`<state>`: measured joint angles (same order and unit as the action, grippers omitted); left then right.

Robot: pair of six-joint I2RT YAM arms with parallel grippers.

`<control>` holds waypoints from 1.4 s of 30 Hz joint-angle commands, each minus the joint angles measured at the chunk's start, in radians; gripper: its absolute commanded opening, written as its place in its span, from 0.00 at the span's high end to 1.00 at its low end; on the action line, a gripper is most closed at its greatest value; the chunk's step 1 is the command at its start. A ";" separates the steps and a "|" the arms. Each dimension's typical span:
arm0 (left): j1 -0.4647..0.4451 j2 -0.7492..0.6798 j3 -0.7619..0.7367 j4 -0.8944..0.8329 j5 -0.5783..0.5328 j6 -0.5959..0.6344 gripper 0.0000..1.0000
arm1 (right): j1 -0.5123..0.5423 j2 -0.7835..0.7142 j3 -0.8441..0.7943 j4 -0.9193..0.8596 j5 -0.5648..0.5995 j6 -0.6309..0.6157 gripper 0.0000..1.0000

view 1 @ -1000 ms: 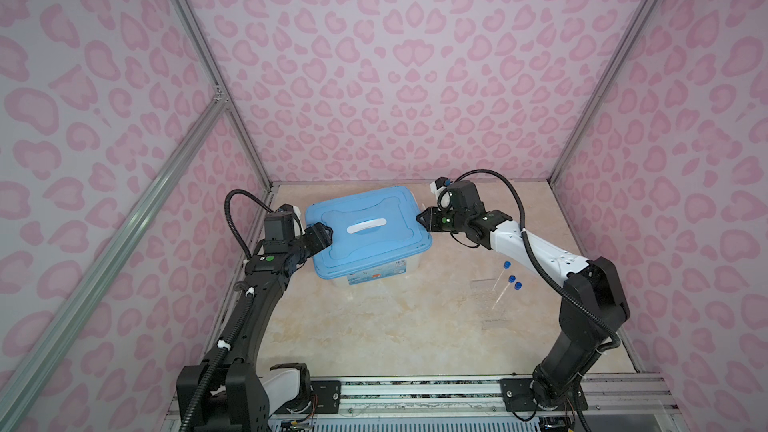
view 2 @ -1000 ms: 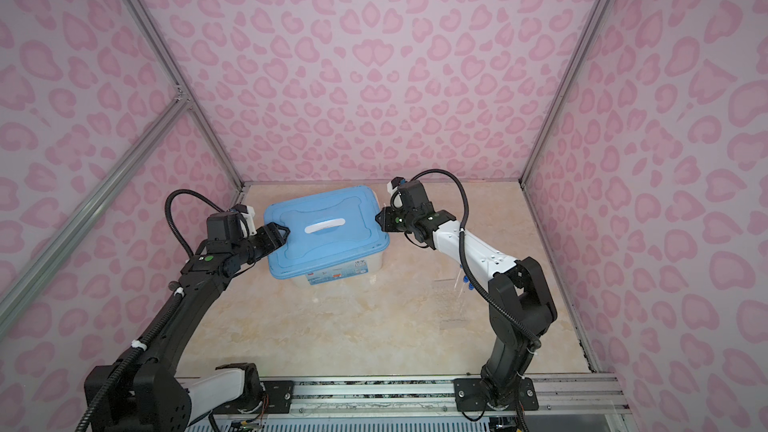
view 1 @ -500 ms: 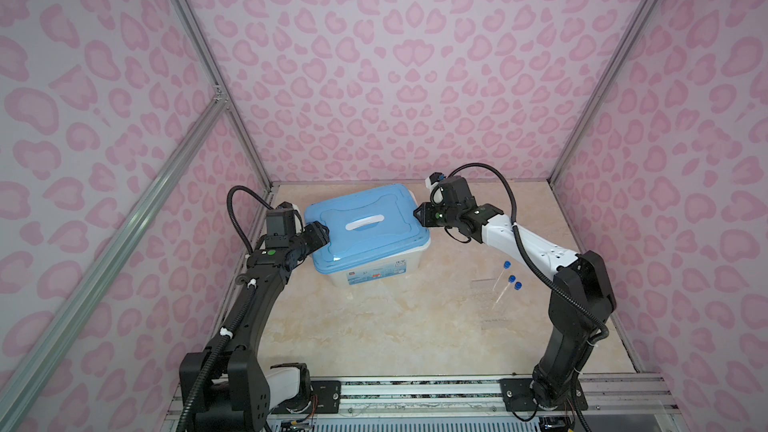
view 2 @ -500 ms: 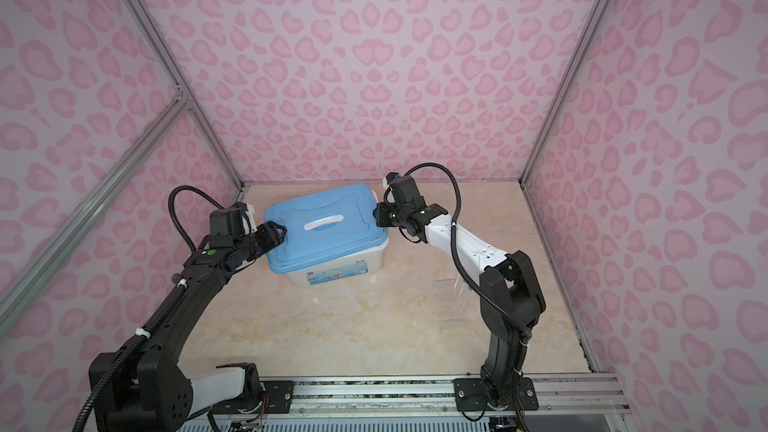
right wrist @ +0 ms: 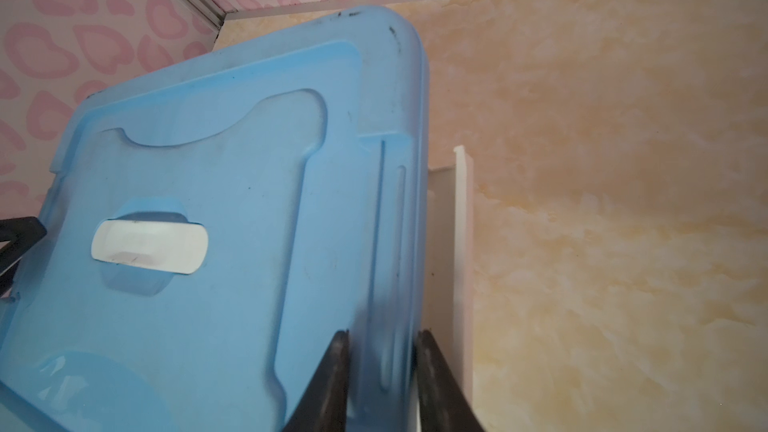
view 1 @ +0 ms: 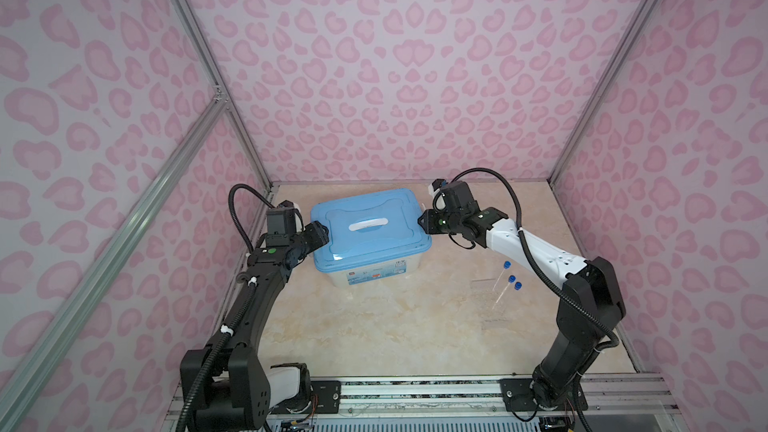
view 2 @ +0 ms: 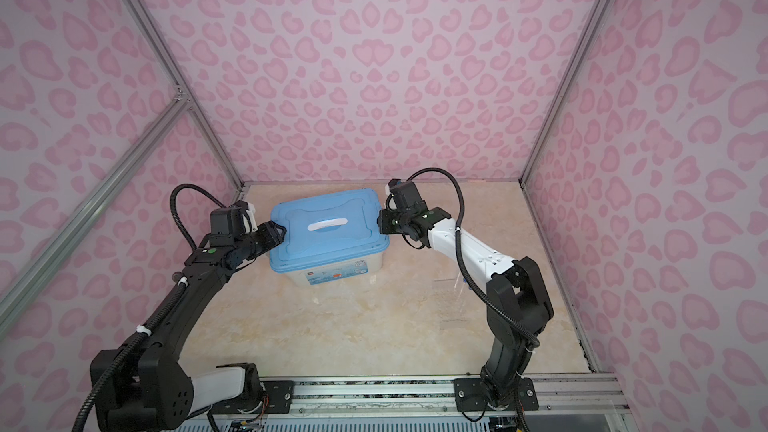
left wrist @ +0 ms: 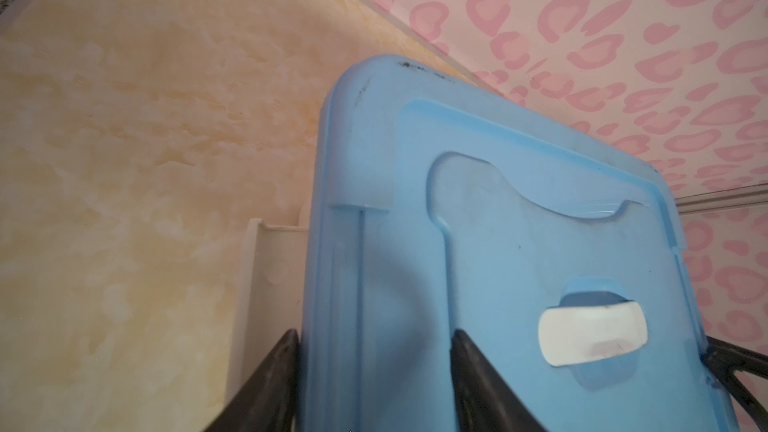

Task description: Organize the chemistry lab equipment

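top views, both alike: show a blue lid [view 1: 386, 238] sitting slightly askew on a white bin [view 1: 415, 268] near the back of the table [view 1: 374, 326]. put the left gripper [view 1: 322, 230] at one short end of the lid and the right gripper [view 1: 424, 222] at the opposite end. place three clear tubes with blue caps [view 1: 512, 279] flat on the table by the right arm, well apart from the bin, untouched.

left wrist view: shows two dark fingers [left wrist: 278, 367] straddling the lid's edge, bin rim [left wrist: 249, 284] just beside. cannot tell whether clamped or merely bracketing.

right wrist view: shows narrow-set fingers [right wrist: 432, 367] pinching the lid's rim between them, apparently grasping it, bin rim [right wrist: 463, 243] alongside.

likely step: fitting the lid onto the bin. lower both ends together and level, to avoid twisting the lid out of one grip. set it down on the bin.
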<state>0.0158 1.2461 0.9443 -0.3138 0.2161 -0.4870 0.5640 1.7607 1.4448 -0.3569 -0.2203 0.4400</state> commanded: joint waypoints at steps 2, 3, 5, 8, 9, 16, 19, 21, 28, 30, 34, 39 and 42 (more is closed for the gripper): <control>0.000 -0.001 -0.010 -0.004 -0.017 0.020 0.42 | 0.001 0.034 0.006 -0.067 -0.015 -0.016 0.71; 0.002 0.015 -0.010 -0.005 -0.018 0.026 0.45 | 0.002 0.041 0.011 -0.071 -0.013 -0.018 0.71; 0.002 0.043 -0.016 0.001 -0.003 0.022 0.51 | 0.001 0.049 0.018 -0.079 -0.007 -0.022 0.70; 0.001 0.054 -0.038 0.024 0.028 -0.002 0.52 | 0.003 0.048 0.004 -0.084 -0.003 -0.025 0.69; 0.002 0.047 -0.044 0.025 0.033 -0.005 0.52 | 0.002 0.045 -0.003 -0.081 -0.002 -0.025 0.69; 0.002 0.006 -0.006 -0.022 0.008 0.013 0.47 | 0.002 0.040 -0.006 -0.086 -0.001 -0.027 0.66; 0.007 0.007 0.047 -0.071 -0.036 0.033 0.39 | -0.004 0.039 -0.002 -0.097 0.006 -0.026 0.66; 0.012 0.015 0.081 -0.102 -0.070 0.044 0.34 | -0.009 0.040 -0.005 -0.092 0.001 -0.020 0.65; 0.052 -0.026 0.055 -0.064 -0.095 0.031 0.22 | -0.009 0.049 0.004 -0.092 -0.010 -0.018 0.64; 0.085 -0.035 0.016 -0.010 -0.049 0.015 0.15 | -0.009 0.046 0.003 -0.092 -0.008 -0.021 0.64; 0.162 0.021 -0.033 0.095 0.157 -0.035 0.11 | -0.009 0.046 -0.003 -0.081 -0.024 -0.019 0.64; 0.167 0.032 -0.109 0.260 0.323 -0.095 0.11 | -0.009 0.051 -0.008 -0.081 -0.040 -0.025 0.64; 0.167 0.044 -0.125 0.282 0.347 -0.103 0.12 | -0.010 0.048 -0.010 -0.084 -0.039 -0.028 0.63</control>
<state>0.1818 1.2793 0.8333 -0.1421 0.4667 -0.5568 0.5514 1.7931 1.4509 -0.3126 -0.2573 0.4305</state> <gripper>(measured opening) 0.890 0.364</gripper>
